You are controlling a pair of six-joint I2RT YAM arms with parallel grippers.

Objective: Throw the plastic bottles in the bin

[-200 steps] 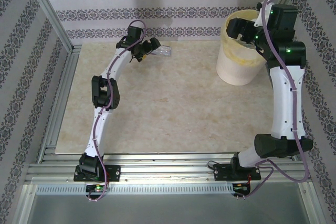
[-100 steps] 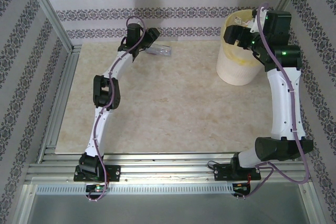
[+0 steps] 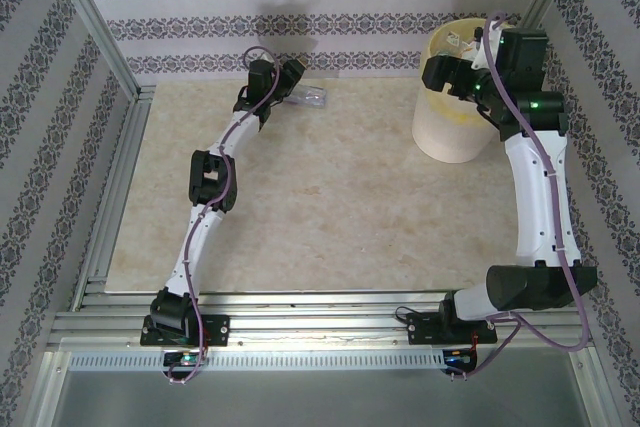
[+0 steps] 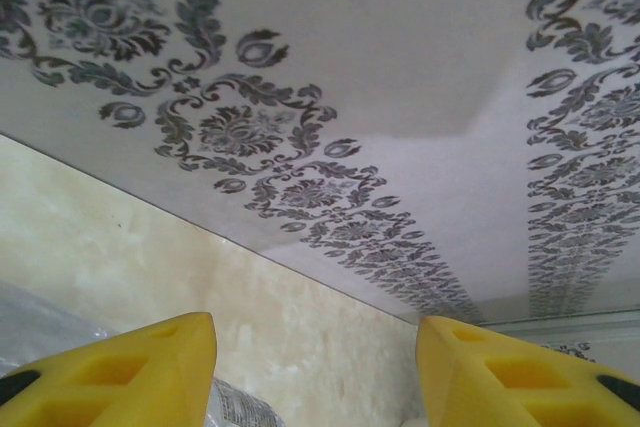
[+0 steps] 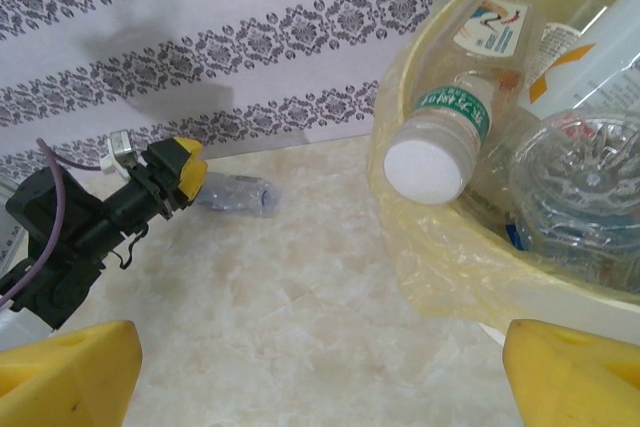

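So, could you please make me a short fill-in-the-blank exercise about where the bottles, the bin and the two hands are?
1. Seen from the arms, the bin stands on the far ____ side.
2. A clear bottle lies on the ____, close to the left hand.
3. In the bin, the green-labelled bottle has a ____ cap.
4. The right hand, at the bin's rim, is ____, not shut.
Missing words: right; table; white; open.

Desk (image 3: 330,207): a smooth, marbled beige sheet with a soft sheen. Bin (image 3: 445,137): matt pale-yellow plastic, with thin crinkled film (image 5: 440,247) draped over its rim. Bottles in the bin (image 5: 440,137): clear glossy plastic, printed labels, one smooth white cap. Crushed bottle (image 5: 235,194) by the far wall: clear and crumpled. Near rails (image 3: 300,322): brushed metal. Left gripper (image 4: 315,357) jaws: matt yellow plastic.
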